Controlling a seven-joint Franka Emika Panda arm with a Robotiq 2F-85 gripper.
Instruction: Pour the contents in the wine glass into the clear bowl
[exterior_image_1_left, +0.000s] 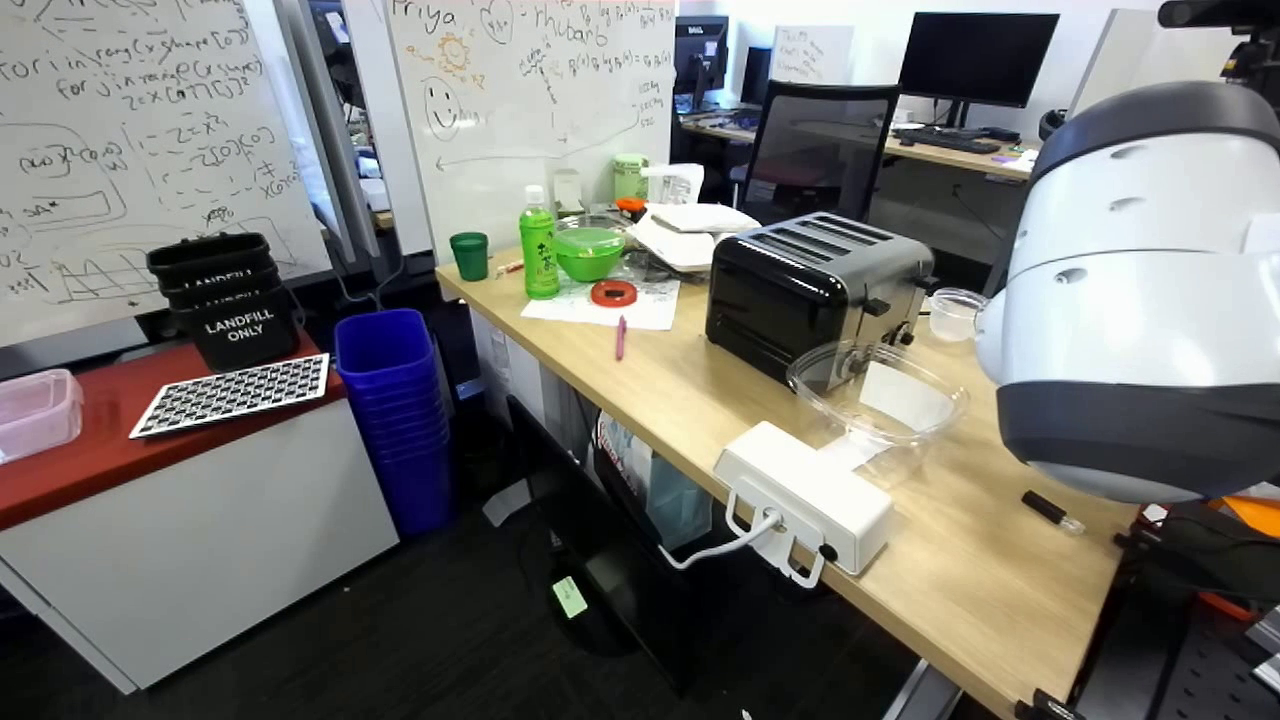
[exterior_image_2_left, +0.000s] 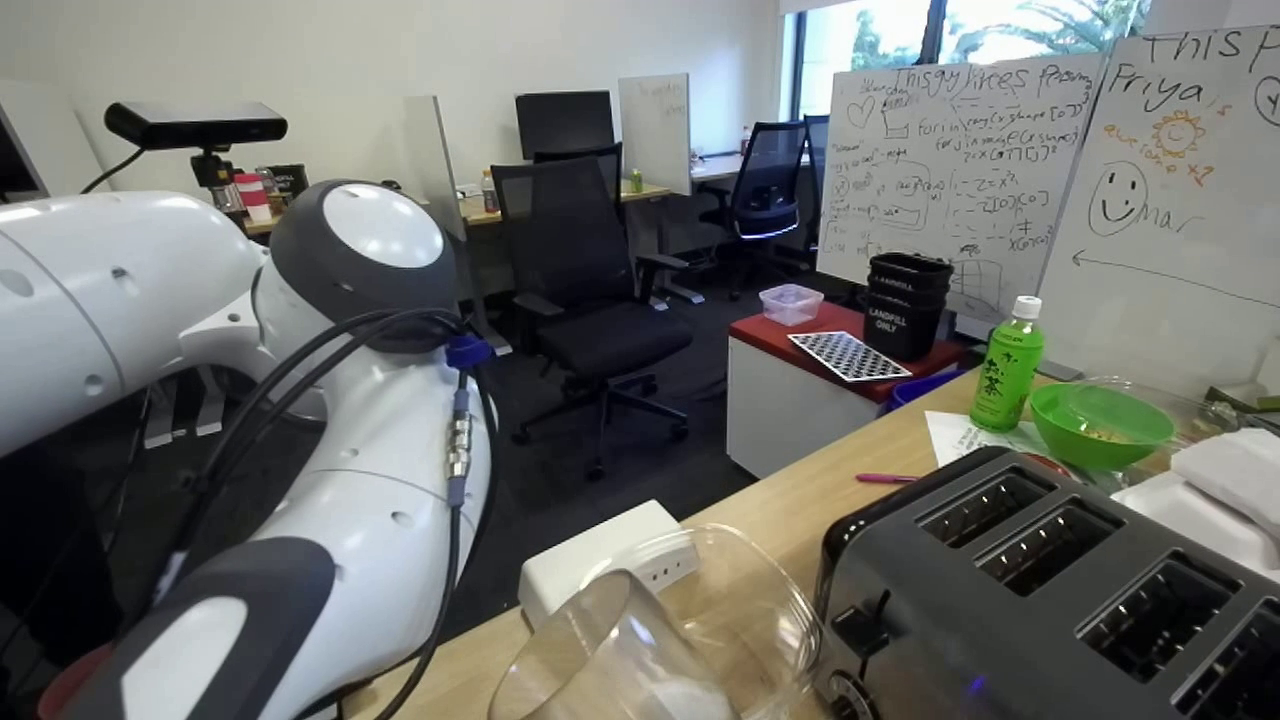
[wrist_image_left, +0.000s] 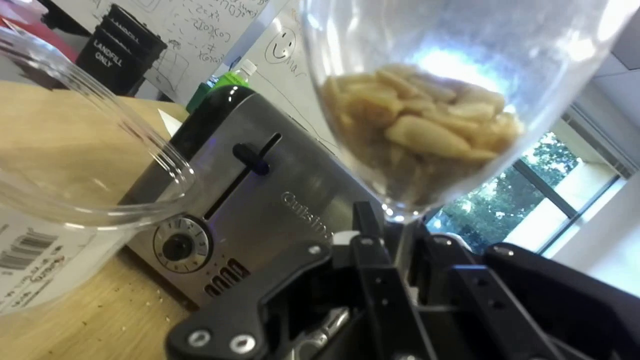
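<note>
The claw (wrist_image_left: 400, 235) is grasping the wine glass (wrist_image_left: 430, 35) by its thin stem, just below the cup, one black finger on each side. Right above the claw, pale nuts (wrist_image_left: 425, 115) heap in the lower part of the cup; in an exterior view the glass appears tilted. To the left of the claw in the wrist view, apart from the glass, the clear bowl (wrist_image_left: 115, 217) rests on the wooden surface (wrist_image_left: 120, 305). A barcode label (wrist_image_left: 30, 255) shows at the bowl; whether inside, outside or beneath, I cannot tell. Beyond the claw stands the four-slot Cuisinart toaster (wrist_image_left: 275, 195), its lever-and-dial end turned toward the claw, which hides part of the lettering. Past the bowl from the claw, a white power strip (exterior_image_1_left: 810, 490) sits at the edge of the surface. Farther from the claw are a pink pen (exterior_image_1_left: 620, 338), a green tea bottle (exterior_image_1_left: 540, 250) and a green bowl (exterior_image_1_left: 590, 262). Farthest out, black LANDFILL ONLY bins (wrist_image_left: 117, 55) stand stacked on a red-topped cabinet (exterior_image_1_left: 230, 540).
</note>
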